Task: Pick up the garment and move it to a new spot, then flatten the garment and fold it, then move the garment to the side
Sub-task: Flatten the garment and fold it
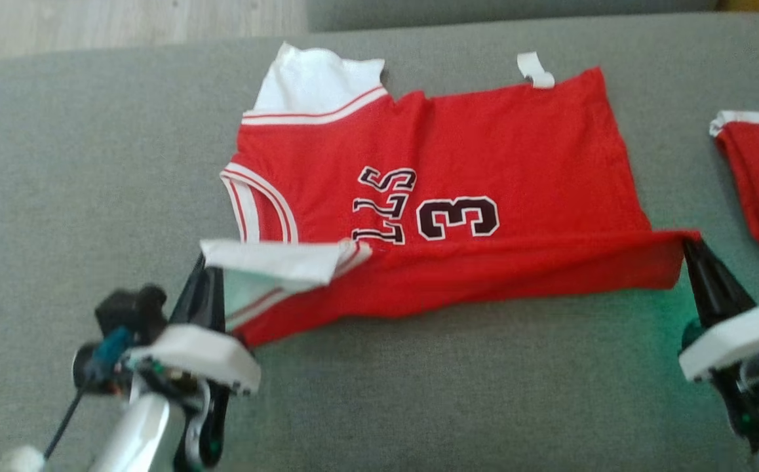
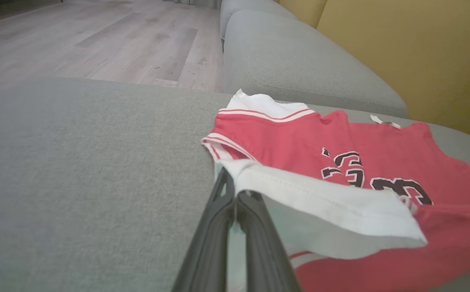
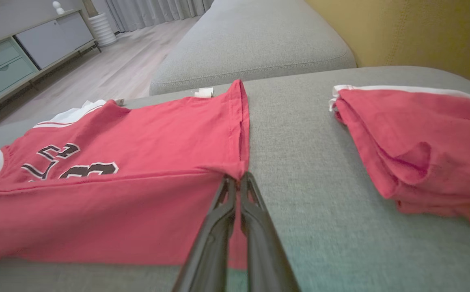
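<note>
Garment (image 1: 458, 196) was laid on the grey cushion (image 1: 419, 393), its long axis set from nine to three o'clock. Its near edge was clamped at nine by the left gripper (image 1: 206, 265) and at three by the right gripper (image 1: 689, 249). The rest was spread toward twelve.

I've got my left pincer (image 1: 204, 272) low on the left, fingers pressed tight together on a white edge of the garment (image 1: 484, 164). My right pincer (image 1: 693, 252) is closed too, pinching the red corner, with its fingers leaning inward.
</note>
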`<state>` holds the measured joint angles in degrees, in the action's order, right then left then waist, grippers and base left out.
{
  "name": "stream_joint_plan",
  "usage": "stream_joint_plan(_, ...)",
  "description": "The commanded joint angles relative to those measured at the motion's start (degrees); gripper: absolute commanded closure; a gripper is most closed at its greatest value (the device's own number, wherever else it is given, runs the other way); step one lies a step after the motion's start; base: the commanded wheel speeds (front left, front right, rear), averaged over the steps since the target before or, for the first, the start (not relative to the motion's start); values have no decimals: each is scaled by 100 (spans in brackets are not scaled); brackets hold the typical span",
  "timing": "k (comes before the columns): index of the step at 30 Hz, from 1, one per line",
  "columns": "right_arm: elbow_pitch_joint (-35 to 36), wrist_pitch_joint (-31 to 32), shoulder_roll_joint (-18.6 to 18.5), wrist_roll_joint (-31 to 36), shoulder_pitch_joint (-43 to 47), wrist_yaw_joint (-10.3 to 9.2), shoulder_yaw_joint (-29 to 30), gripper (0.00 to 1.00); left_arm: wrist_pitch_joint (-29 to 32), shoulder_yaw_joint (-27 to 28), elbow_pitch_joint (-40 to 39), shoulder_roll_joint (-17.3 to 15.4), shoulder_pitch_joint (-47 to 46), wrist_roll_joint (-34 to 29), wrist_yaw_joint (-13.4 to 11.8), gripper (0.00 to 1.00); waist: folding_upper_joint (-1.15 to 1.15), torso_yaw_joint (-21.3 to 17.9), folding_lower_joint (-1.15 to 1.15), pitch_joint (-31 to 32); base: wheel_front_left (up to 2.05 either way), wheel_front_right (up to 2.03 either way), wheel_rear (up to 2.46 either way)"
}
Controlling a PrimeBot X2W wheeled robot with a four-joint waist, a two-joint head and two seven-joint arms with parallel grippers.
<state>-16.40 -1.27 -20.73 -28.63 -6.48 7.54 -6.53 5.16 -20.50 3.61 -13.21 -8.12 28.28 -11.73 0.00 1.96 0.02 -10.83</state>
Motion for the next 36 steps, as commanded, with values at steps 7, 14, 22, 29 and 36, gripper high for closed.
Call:
stream_joint_plan(7,-393,-326,-168,166,-791,-5,-513,100,-211,121,730,113,-1077,0,216,100,0,-13,-2,-473,0,0,0)
stream_joint_plan(14,-864,-802,-107,193,-1183,-5,-690,0,-469,50,1305,153,-1455,-206,152,0,0,16,-2,-571,0,0,0)
stream_joint_plan(22,-1199,-1158,112,133,-1100,-5,-576,0,-872,22,894,71,-826,-472,-263,0,0,9,-2,-310,0,0,0)
stream_joint_plan(29,-1337,-1228,320,74,-895,-5,-584,0,-895,-48,915,222,157,-369,-595,0,0,-31,-2,-113,0,0,0)
stream_joint_plan(36,-1395,-1246,334,63,-857,-5,-566,0,-842,-71,1478,211,272,-224,-486,0,0,-67,-2,-59,0,0,0)
